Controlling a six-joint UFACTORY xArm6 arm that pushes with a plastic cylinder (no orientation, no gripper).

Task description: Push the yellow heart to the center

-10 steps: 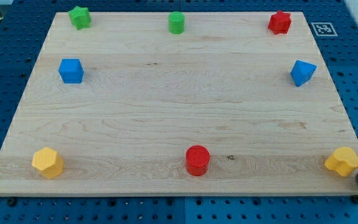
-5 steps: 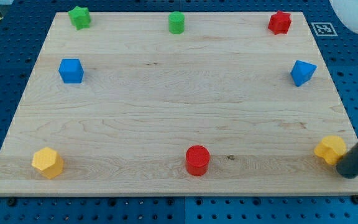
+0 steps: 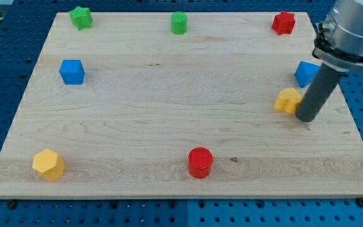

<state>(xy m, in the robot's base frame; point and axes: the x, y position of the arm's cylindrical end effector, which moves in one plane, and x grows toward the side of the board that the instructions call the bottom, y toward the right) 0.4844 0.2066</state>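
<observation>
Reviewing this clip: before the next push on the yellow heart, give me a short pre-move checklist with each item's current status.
1. My tip against the yellow heart: ok, at its right side.
2. Push line toward center: ok, tip sits on the side away from center.
3. Path leftward to center free of blocks: ok.
4. Blue block near the rod: not ok, it sits close behind the rod, partly hidden.
5. Red cylinder clear of the route: ok, well below it.
6. Heart on the board: ok.

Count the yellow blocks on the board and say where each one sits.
2. The yellow heart sits at the view's right, touching my tip on its left side. The yellow hexagon sits at the bottom left corner. None appears hidden.
</observation>
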